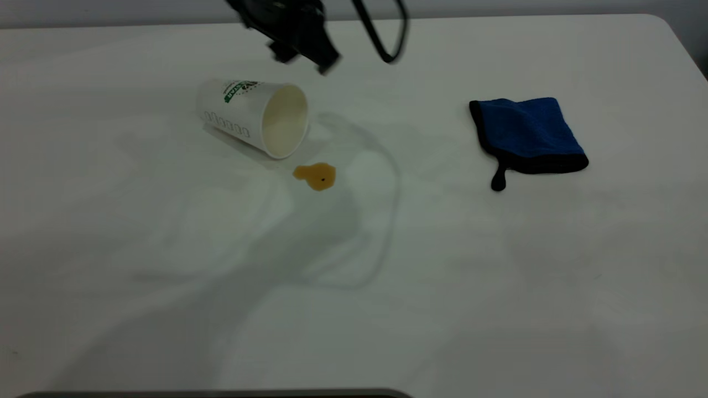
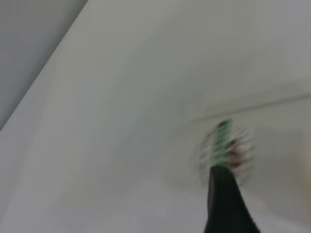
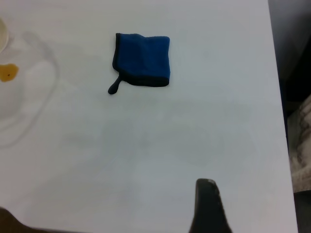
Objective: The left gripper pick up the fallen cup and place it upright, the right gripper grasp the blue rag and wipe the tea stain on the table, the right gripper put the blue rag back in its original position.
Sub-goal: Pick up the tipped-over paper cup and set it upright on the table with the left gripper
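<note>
The fallen cup (image 1: 254,116) lies on its side on the table (image 1: 354,276), left of centre, with its cream mouth turned to the front right. The tea stain (image 1: 315,176) sits just in front of the mouth. My left gripper (image 1: 298,33) is blurred, in the air just behind and above the cup. In the left wrist view the cup's green lettering (image 2: 221,141) shows as a smear. The blue rag (image 1: 525,132) lies flat at the right, its tail strap pointing to the front. My right gripper (image 3: 208,208) is out of the exterior view, above the table, well away from the rag (image 3: 143,58).
The table's rounded corner (image 1: 664,22) is at the far right. The right wrist view shows the table's side edge (image 3: 277,97) with dark floor beyond. A dark rim (image 1: 221,393) runs along the front edge. The left arm's black cable loop (image 1: 387,38) hangs behind the cup.
</note>
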